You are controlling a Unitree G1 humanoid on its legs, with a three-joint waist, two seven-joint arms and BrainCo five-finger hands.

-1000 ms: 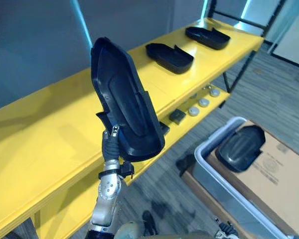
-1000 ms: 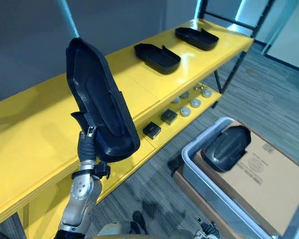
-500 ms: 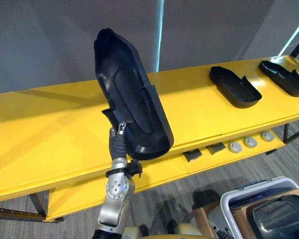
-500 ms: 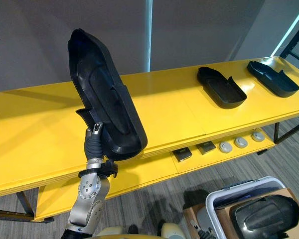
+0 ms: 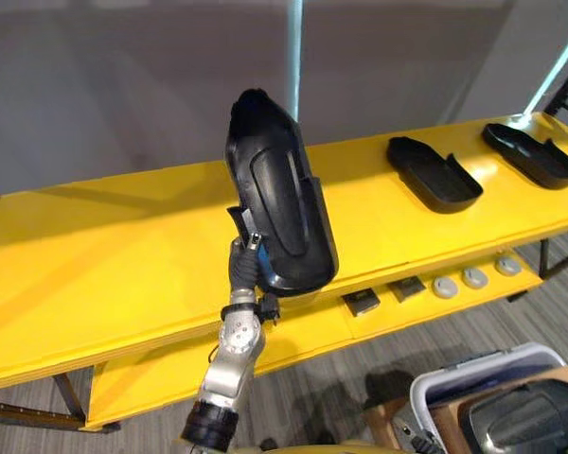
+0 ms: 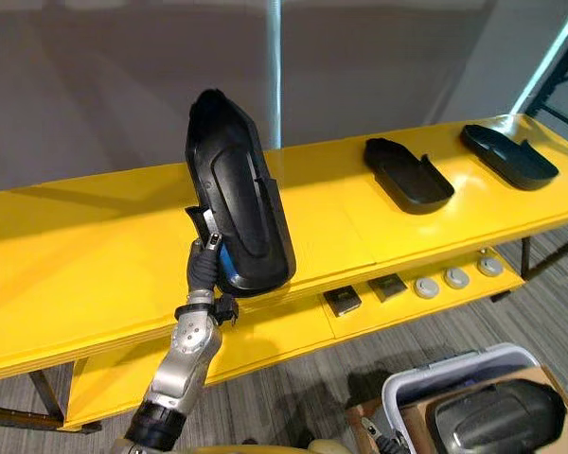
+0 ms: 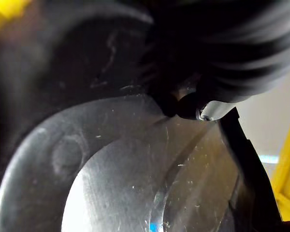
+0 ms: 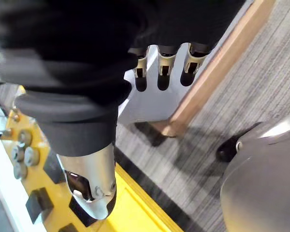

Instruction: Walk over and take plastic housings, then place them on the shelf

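- Above the left hand (image 5: pixel 249 268) the black housing (image 5: pixel 282 203) stands on end. Its lower end is clamped in that hand's curled fingers, and one finger shows hooked over the rim.
- Half a second ago the housing leaned back with its hollow side broad to the head camera. It has since swung toward the hand's right, stands more upright and shows narrower.
- A second ago the yellow shelf (image 5: pixel 104 236) ran off at a slant. The head has turned since, and the shelf now lies square beyond the hand.
- My reading is that the walk is done and the placing is starting. The housing is not yet laid down, and bare shelf top lies straight beyond the hand.
- Well to the hand's right a second housing (image 5: pixel 434 172) and a third housing (image 5: pixel 533 154) already lie on the shelf.
- Below them, on the lower shelf (image 5: pixel 303 333), sit small parts (image 5: pixel 473 277) too small to identify.
- The right hand (image 8: pixel 89 176) hangs over the floor (image 8: pixel 261 82) with its fingers relaxed and nothing in them.
- Most of the left hand's fingers are hidden behind the housing, and the left wrist view gives little beyond dark plastic and one fingertip.
- I cannot tell whether the housing's lower end hangs clear of the shelf's front edge.
- Far down to the hand's right a grey bin (image 5: pixel 454 371) holding a fourth housing (image 5: pixel 525 421) is cut off at the picture's corner.
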